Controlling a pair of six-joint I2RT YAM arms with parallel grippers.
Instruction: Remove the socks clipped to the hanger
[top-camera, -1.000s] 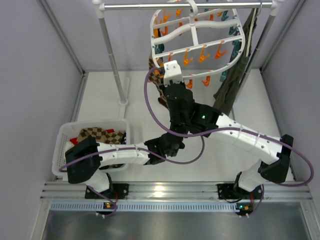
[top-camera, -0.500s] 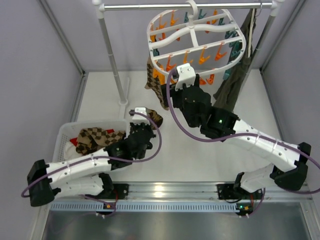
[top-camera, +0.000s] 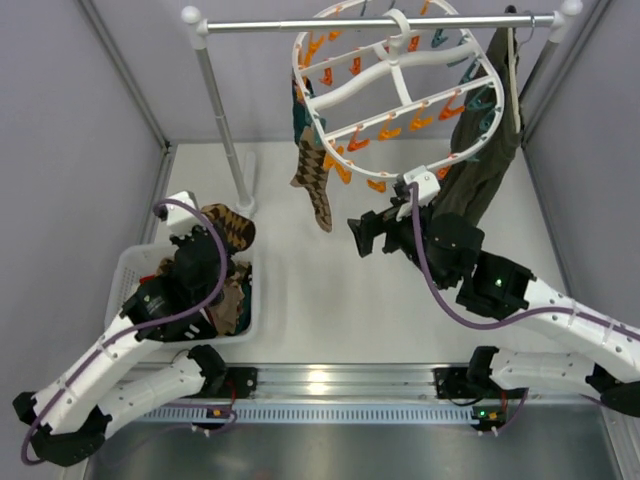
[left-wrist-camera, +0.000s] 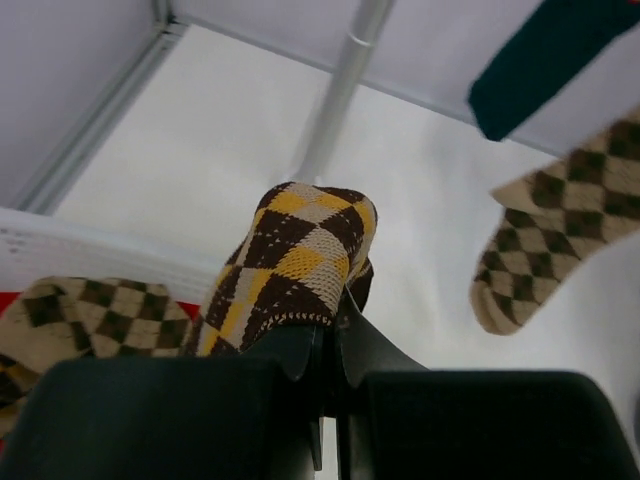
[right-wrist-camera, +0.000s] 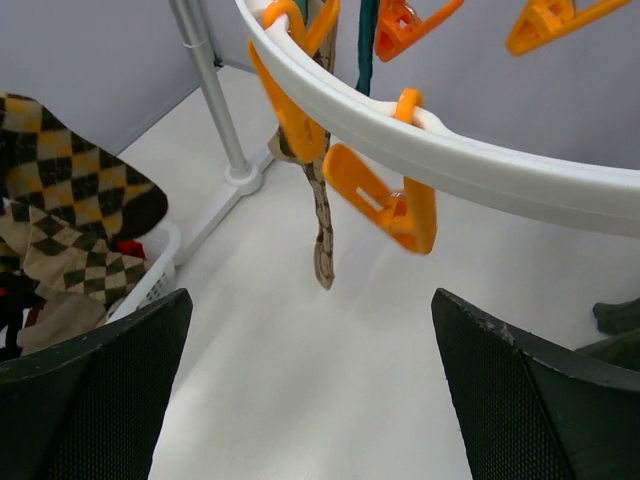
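Note:
The white oval hanger (top-camera: 395, 85) hangs from the rail, its orange clips (right-wrist-camera: 390, 200) along the rim (right-wrist-camera: 480, 165). A tan argyle sock (top-camera: 315, 175) and a dark teal sock (top-camera: 300, 110) stay clipped at its left side; both show in the left wrist view, argyle sock (left-wrist-camera: 560, 220) and teal sock (left-wrist-camera: 560, 50). My left gripper (left-wrist-camera: 335, 310) is shut on a brown-and-yellow argyle sock (left-wrist-camera: 300, 260), holding that sock (top-camera: 230, 225) over the basket's far corner. My right gripper (right-wrist-camera: 312, 300) stands open and empty, just below the hanger's near rim (top-camera: 385, 225).
A white basket (top-camera: 135, 275) at the near left holds more argyle socks (left-wrist-camera: 90, 310). The rack's upright pole (top-camera: 225, 130) stands behind it. An olive-green garment (top-camera: 480, 170) hangs at the hanger's right.
My left arm has swung left, carrying the brown-and-yellow sock from mid-table to over the basket. My right gripper has opened wide and drawn back from the clips; the hanger has swung.

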